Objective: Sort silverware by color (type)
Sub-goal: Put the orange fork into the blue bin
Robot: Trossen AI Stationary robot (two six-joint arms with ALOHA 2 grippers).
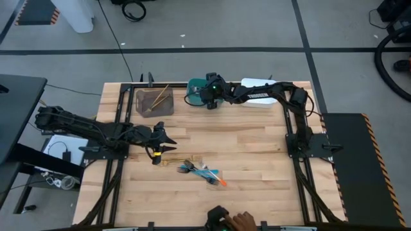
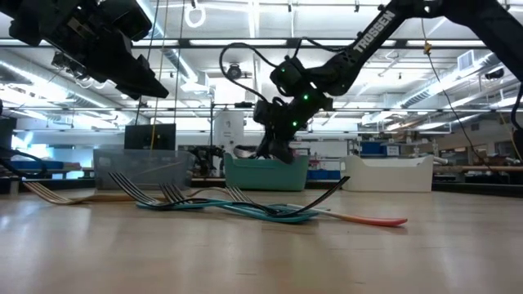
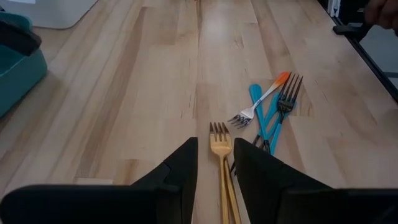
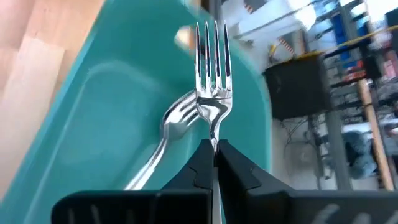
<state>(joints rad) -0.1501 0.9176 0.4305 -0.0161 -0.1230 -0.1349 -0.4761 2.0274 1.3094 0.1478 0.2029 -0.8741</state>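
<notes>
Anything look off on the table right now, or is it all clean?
Nothing damaged or spilled. The unsorted forks lie crossed in a tangled heap mid-table. Left gripper is empty; right gripper holds a silver fork over the teal bin.

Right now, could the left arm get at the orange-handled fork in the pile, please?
Probably yes: the left gripper holds nothing, so it's free. The orange-handled fork lies close ahead on open table.
</notes>
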